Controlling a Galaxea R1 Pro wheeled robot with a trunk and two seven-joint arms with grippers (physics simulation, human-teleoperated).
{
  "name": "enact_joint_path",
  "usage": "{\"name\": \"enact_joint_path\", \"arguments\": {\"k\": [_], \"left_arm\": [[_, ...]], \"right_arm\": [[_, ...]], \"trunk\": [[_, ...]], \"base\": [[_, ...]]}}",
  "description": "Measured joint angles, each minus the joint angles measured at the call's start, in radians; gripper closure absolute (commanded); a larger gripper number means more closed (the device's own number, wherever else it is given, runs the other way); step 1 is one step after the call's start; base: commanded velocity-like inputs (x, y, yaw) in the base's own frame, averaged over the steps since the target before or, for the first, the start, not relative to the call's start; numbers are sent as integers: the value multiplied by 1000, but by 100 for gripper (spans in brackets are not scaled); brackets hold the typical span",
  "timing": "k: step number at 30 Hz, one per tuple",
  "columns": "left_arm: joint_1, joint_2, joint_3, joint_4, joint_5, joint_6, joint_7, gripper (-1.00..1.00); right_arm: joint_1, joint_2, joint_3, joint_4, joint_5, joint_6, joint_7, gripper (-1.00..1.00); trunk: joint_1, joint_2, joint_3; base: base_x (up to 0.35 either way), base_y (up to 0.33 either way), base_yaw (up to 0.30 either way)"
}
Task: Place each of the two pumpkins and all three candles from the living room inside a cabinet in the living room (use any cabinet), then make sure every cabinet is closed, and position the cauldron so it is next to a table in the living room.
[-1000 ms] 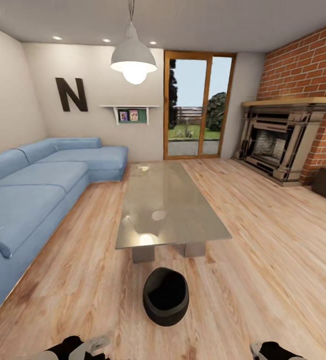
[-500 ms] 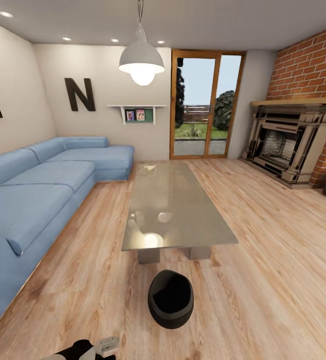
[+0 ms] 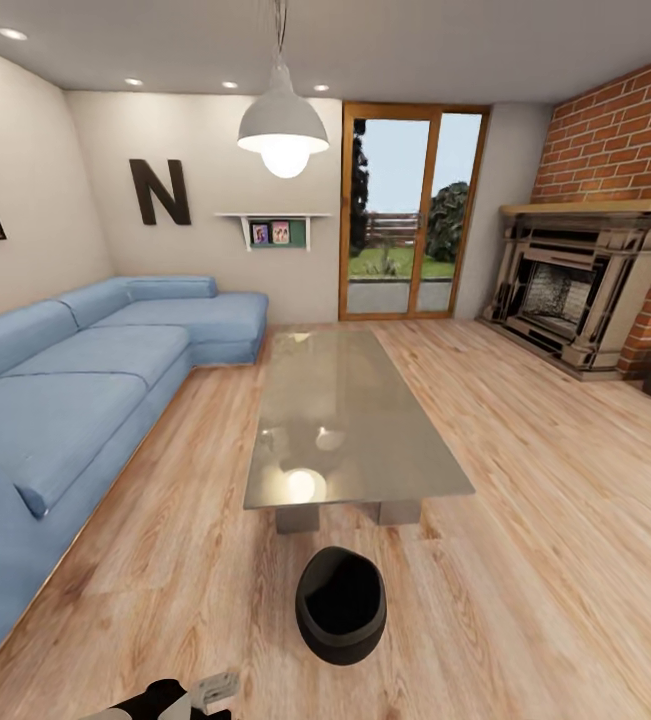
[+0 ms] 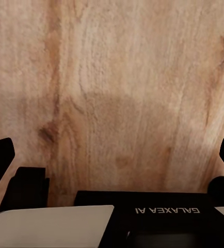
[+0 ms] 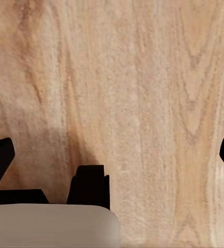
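The left pincer (image 4: 112, 155) and the right pincer (image 5: 112, 155) are both hanging released over the plank floor (image 3: 555, 560), grasping nothing; the cauldron (image 3: 341, 604) is sitting upright on that floor just before the table (image 3: 350, 420); the blue sofa (image 3: 75, 390) is lining the left wall; the fireplace (image 3: 575, 290) is standing far right.

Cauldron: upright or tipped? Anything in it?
Upright: the cauldron stands on the floor, mouth facing up. Its interior looks dark and empty.
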Motion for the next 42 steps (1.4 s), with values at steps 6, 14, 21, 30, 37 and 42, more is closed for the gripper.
{"name": "enact_joint_path", "arguments": {"k": [6,14,21,30,37,42], "left_arm": [[0,0,0,-1,0,0,0,-100],[0,-1,0,-1,0,0,0,-100],[0,-1,0,-1,0,0,0,-100],[0,-4,0,-1,0,0,0,-100],[0,-5,0,-1,0,0,0,-100],[0,-6,0,-1,0,0,0,-100]], "right_arm": [[9,36,0,1,2,0,1,-100],[16,43,0,0,1,0,2,-100],[16,43,-1,0,1,0,2,-100],[16,43,0,0,1,0,2,-100],[16,43,0,0,1,0,2,-100],[16,43,-1,0,1,0,2,-100]], "trunk": [[-23,42,19],[-54,98,44],[-81,147,66],[-115,210,94],[-142,259,114],[-161,294,122]], "base": [[0,0,0],[0,0,0],[0,0,0],[0,0,0],[0,0,0],[0,0,0]]}}
